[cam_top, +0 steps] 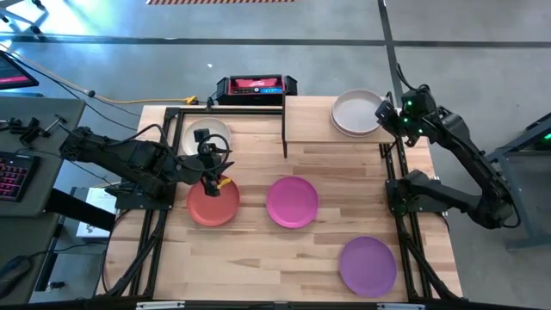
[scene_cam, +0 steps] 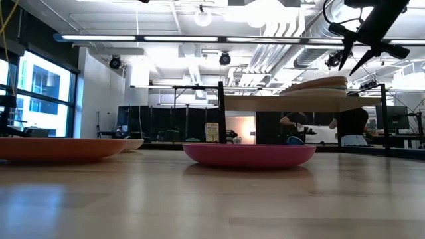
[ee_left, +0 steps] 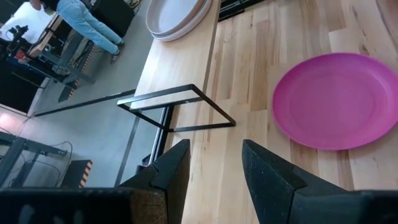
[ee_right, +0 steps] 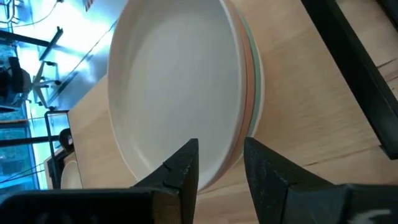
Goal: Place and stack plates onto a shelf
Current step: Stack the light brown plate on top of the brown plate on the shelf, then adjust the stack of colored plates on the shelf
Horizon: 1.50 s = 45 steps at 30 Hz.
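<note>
A: What sits at the left?
B: The left gripper (cam_top: 212, 176) hangs with fingers parted, holding nothing, over the round matte orange-red plate (cam_top: 213, 205); an off-white plate (cam_top: 207, 136) lies behind it on the light-wood tabletop (cam_top: 258, 258).
A: And the middle?
B: A round magenta plate (cam_top: 292, 201), then a purple plate (cam_top: 368, 265) nearer the front.
A: The right?
B: On the small light-wood shelf (cam_top: 310, 120) rests a stack topped by an off-white plate (cam_top: 355, 112); the right gripper (cam_top: 385, 114) is at its rim, fingers released.
</note>
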Tool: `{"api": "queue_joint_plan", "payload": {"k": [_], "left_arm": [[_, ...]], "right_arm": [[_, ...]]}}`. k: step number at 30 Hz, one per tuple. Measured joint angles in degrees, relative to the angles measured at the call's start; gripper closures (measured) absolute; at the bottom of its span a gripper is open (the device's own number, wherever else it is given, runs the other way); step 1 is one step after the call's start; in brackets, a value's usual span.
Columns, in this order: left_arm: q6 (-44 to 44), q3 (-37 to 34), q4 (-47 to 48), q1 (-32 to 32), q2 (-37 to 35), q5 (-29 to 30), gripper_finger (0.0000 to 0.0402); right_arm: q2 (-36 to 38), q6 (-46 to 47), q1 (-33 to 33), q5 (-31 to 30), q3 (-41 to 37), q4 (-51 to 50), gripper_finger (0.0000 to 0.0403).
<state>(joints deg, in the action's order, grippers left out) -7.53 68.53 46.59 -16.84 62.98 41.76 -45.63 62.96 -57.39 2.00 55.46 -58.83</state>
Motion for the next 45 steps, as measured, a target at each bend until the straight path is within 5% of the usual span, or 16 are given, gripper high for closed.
{"api": "queue_joint_plan", "payload": {"k": [28,33,38,45], "left_arm": [[2.84,0.00,-0.17,0.00,0.00,-0.02,0.0266],[2.88,0.00,-0.17,0.00,0.00,-0.02,0.0266],[3.57,0.00,-0.16,0.00,0.00,0.00,0.0266],[4.48,0.00,-0.11,1.39,0.00,-0.02,0.0266]], "right_arm": [[-5.38,-1.62,0.04,-0.36,0.00,0.35,0.0297],[-5.02,-3.41,0.20,3.26,0.00,2.32,0.0297],[-4.83,-3.30,5.36,6.95,0.00,8.77,0.0297],[-5.09,-1.49,11.87,2.08,0.02,12.58,0.0298]]}}
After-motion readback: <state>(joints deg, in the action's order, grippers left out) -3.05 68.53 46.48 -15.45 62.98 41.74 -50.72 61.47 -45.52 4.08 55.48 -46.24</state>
